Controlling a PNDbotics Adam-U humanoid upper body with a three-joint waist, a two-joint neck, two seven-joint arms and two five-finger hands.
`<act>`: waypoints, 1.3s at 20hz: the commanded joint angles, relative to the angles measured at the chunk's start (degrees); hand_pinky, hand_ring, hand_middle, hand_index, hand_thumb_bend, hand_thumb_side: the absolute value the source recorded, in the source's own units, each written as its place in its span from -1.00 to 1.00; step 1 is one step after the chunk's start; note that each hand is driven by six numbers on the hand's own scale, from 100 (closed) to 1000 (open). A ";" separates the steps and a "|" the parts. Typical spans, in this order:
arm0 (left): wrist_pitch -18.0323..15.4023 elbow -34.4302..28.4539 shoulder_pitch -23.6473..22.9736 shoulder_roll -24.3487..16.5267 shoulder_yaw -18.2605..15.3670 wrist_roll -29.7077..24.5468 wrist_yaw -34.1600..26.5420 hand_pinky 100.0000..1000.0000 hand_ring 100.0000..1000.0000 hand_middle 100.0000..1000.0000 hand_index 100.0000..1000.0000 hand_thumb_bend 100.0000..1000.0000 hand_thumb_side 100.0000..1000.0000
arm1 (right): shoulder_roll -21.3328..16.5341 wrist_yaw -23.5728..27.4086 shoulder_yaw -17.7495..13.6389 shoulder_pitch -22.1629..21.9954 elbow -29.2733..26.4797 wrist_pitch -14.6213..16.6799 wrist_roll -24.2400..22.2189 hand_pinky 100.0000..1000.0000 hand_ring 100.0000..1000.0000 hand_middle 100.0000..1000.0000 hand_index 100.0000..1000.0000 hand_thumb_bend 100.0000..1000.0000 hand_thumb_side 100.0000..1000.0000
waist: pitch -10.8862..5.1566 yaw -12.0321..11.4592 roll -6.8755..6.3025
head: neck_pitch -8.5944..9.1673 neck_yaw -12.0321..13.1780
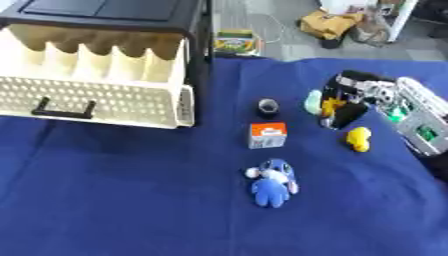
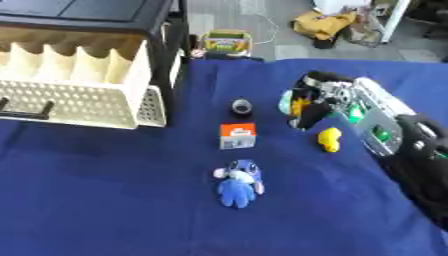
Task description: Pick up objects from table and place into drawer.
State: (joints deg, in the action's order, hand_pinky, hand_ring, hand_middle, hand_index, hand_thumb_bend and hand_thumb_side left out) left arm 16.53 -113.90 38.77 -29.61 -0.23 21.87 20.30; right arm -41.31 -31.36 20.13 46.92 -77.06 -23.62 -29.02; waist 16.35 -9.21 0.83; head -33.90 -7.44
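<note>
Right hand [image 1: 346, 102] curled on a yellow-orange object [image 1: 313, 101]; tape roll [image 1: 268, 105], box [image 1: 267, 135], plush [image 1: 273, 183], duck [image 1: 358, 138] remain; drawer [image 1: 96, 102] open.

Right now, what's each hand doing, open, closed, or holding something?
Left hand: not in view.
Right hand: fingers curled around a yellow-orange object, apparently gripping it.

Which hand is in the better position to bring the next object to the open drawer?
Right, probably. The right hand is already on the yellow-orange object, while no left hand shows. The drawer stands open at the left.
</note>
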 commanded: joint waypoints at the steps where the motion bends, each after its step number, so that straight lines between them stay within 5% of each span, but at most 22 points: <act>1: 0.07 -0.69 0.64 -0.86 -0.88 0.15 -0.19 -1.00 -1.00 -1.00 0.31 -0.78 1.00 | -2.34 0.54 -0.98 1.40 -2.11 -0.54 0.37 -0.86 -0.31 -0.39 -0.39 -1.00 -1.00 | -1.36 0.05 -0.10 | 0.49 0.17; 11: 0.15 -0.69 0.54 -1.05 -0.79 0.13 -0.19 -1.00 -1.00 -1.00 0.31 -0.76 1.00 | -3.26 2.52 -2.32 3.67 -7.93 -2.27 0.03 -0.90 -0.37 -0.49 -0.48 -0.96 -1.00 | -2.03 0.44 0.09 | 0.48 0.19; 26: -0.01 -0.69 0.52 -1.18 -0.31 -0.34 -0.29 -1.00 -1.00 -1.00 0.30 -0.75 1.00 | -0.56 0.14 -2.21 13.31 -13.94 -3.68 -2.14 -0.94 -0.41 -0.56 -0.54 -0.87 -0.94 | -3.75 1.01 0.65 | 0.18 0.64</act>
State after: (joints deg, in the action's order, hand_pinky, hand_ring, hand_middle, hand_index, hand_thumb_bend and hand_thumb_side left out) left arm 16.58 -113.90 38.73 -29.61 -0.47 21.72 20.27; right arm -41.30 -30.64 18.51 58.84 -89.79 -27.31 -30.86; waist 13.95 -8.21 1.61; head -33.90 -7.08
